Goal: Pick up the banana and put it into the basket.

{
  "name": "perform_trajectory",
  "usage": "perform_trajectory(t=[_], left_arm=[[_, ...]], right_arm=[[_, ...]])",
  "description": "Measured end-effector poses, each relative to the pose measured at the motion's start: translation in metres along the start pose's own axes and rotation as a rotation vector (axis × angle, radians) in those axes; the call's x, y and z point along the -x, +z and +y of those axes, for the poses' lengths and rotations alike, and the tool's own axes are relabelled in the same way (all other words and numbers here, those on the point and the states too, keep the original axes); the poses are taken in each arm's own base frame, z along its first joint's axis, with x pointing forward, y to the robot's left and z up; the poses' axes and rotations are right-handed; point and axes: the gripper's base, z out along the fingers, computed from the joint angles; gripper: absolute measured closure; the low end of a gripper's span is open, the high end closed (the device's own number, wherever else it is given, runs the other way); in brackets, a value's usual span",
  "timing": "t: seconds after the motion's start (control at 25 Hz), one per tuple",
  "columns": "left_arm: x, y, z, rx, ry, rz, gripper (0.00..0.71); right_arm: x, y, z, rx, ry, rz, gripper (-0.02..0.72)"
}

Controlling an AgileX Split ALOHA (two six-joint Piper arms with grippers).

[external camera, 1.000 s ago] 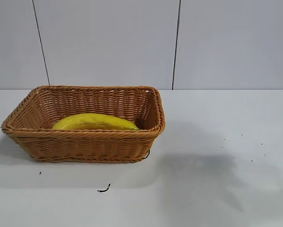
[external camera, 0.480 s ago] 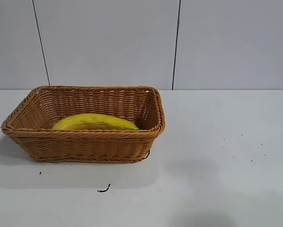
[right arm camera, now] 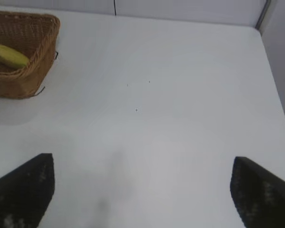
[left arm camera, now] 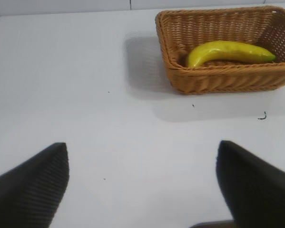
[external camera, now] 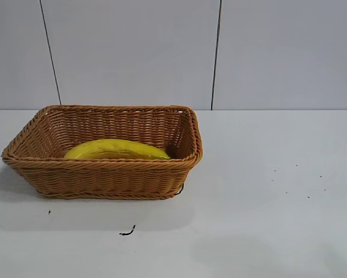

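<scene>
From where I sit, the banana [external camera: 116, 149] lies flat on the floor of the basket [external camera: 106, 172], along its length and close against the near wall, fully below the braided rim; the left wrist view shows it curved, with its greenish tip toward one short end and nothing touching it. The basket stands on the tabletop [external camera: 266, 202] toward the left side, near the back edge where the tabletop meets the wall panels. Neither arm shows in the exterior view. My left end effector [left arm camera: 142, 185] hangs above bare tabletop, well apart from the basket, its two dark fingers [left arm camera: 30, 187] spread wide with only the white surface between them. My right end effector [right arm camera: 142, 190] is likewise parted wide and holding nothing, over the tabletop on the side away from the basket, which sits at the far corner of that view. A small dark scrap [external camera: 127, 232] lies on the tabletop just in front of the basket, and a few specks dot the right half; none of it matters to the job. I judge the placing step done: the fruit is in, released, and resting steady. What is left, as I read it, is only to hold both arms clear of the basket and confirm the banana does not roll; no further grasp seems called for.
</scene>
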Motion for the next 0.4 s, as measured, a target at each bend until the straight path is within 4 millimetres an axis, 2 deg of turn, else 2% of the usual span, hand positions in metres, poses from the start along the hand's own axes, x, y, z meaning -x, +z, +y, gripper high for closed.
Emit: perform_trajectory(t=[0.4], left_arm=[[0.0,0.0,0.0,0.0,0.0,0.0,0.075]], right_arm=[[0.0,0.0,0.0006,0.006,0.004,0.0,0.017]])
